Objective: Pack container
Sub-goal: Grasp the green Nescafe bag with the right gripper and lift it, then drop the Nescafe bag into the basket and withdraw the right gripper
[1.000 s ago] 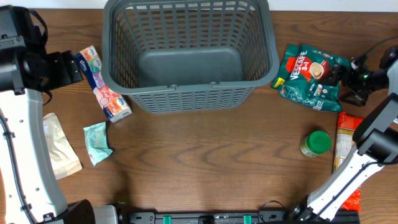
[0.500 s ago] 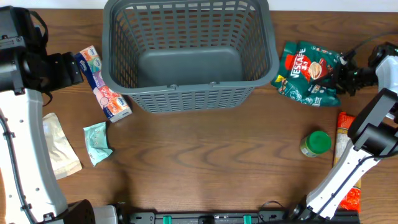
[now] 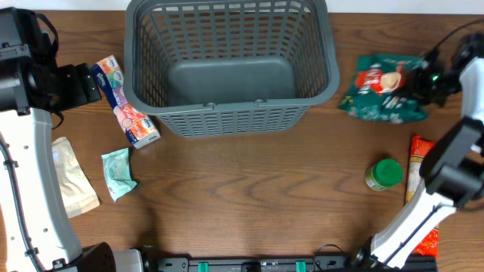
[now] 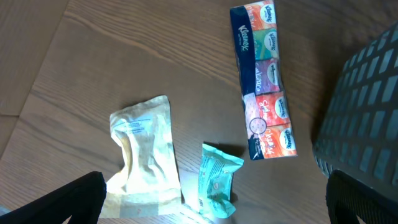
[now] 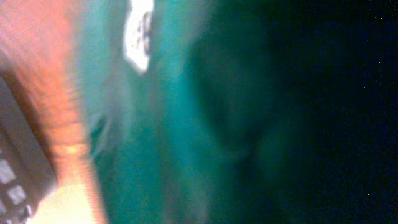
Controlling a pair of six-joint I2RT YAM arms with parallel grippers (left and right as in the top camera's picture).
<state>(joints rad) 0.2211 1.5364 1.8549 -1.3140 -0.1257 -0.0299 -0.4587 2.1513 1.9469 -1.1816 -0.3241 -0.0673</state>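
The container (image 3: 227, 115), a large dark grey lattice basket, stands empty at the back middle of the table. To its right, my right gripper (image 3: 423, 80) is shut on the right edge of a green Nescafe coffee bag (image 3: 380, 92). That bag (image 5: 186, 124) fills the blurred right wrist view, so the fingers do not show there. My left gripper (image 4: 217, 205) hangs open above the table's left side, just left of a Kleenex tissue multipack, with nothing between its fingers (image 4: 81, 199).
A Kleenex tissue multipack (image 3: 125, 102) lies just left of the container. A teal packet (image 3: 118, 174) and a beige pouch (image 3: 72, 177) lie nearer the left front. At the right sit a green-lidded jar (image 3: 384, 174) and an orange packet (image 3: 420, 170).
My right gripper has shut on the coffee bag's edge. The bag has turned and shifted slightly rightward. The left arm has not moved.
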